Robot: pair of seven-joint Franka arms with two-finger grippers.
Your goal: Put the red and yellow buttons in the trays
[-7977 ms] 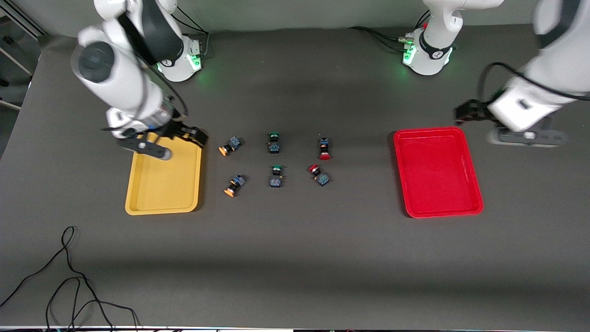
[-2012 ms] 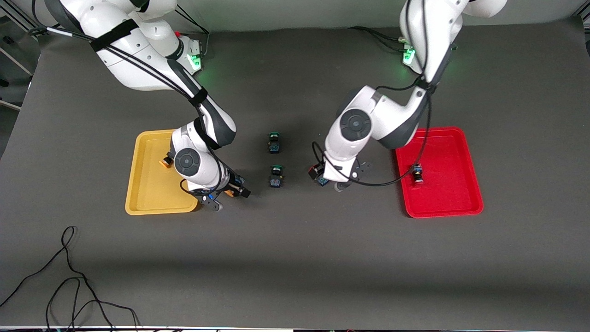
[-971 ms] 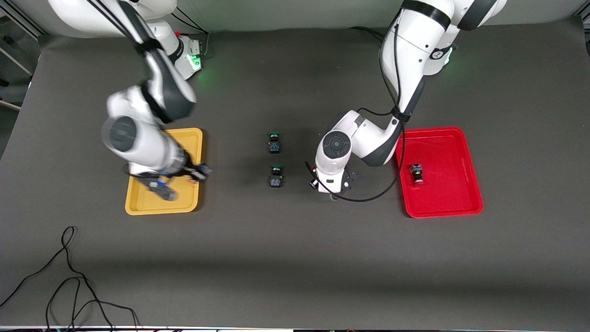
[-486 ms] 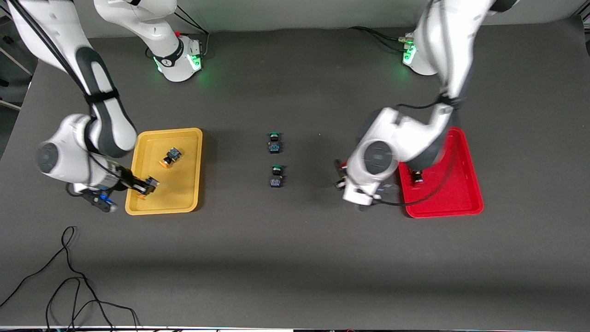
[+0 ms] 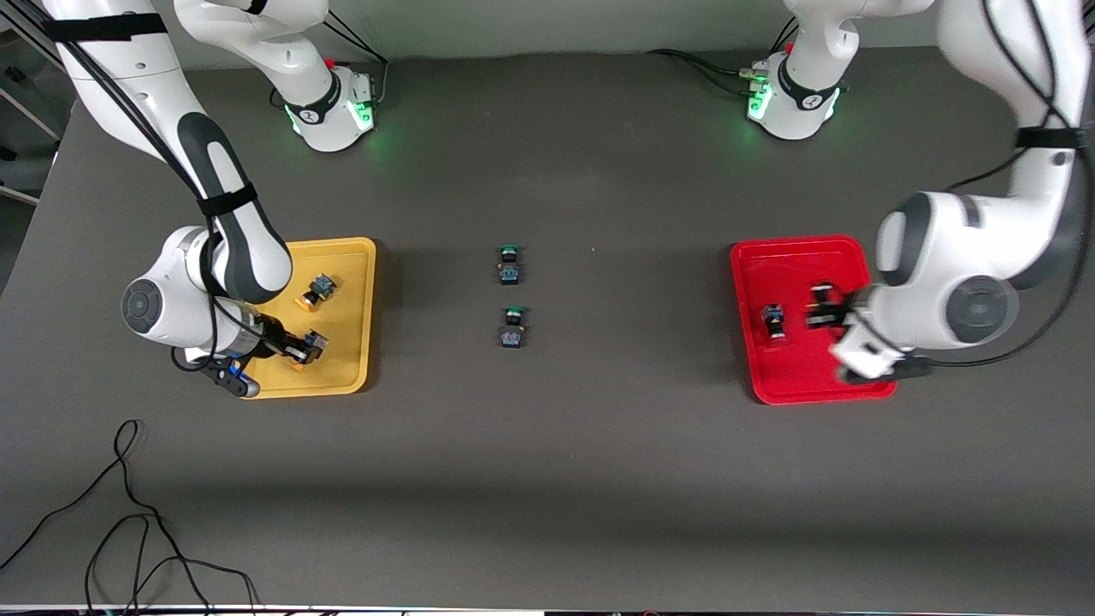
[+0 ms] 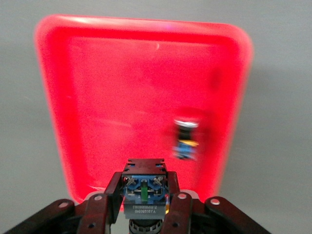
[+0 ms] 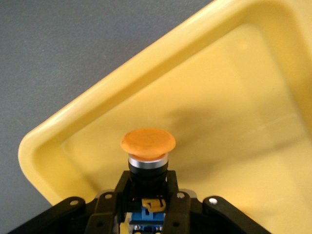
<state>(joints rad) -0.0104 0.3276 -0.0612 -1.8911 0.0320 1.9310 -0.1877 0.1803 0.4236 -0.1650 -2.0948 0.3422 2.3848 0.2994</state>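
Both arms are now over their trays: the left gripper [image 5: 823, 308] is carrying a red button [image 6: 145, 189] over the red tray [image 5: 881, 376], jaws clamped on it. The right gripper [image 5: 295, 349], jaws releasing a yellow button [image 7: 147, 146], is hanging low over the yellow tray [image 5: 359, 257]. The left one should be lowering close to the tray floor before releasing, clear of the buttons already lying there.

The dark table [image 5: 547, 479] carries yellow tray [image 5: 355, 257], red tray [image 5: 753, 257], two green-capped switches [image 5: 510, 264], a cable [image 5: 128, 513].

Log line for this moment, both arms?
left gripper: shut on red button, over red tray | right gripper: releasing yellow button, over yellow tray
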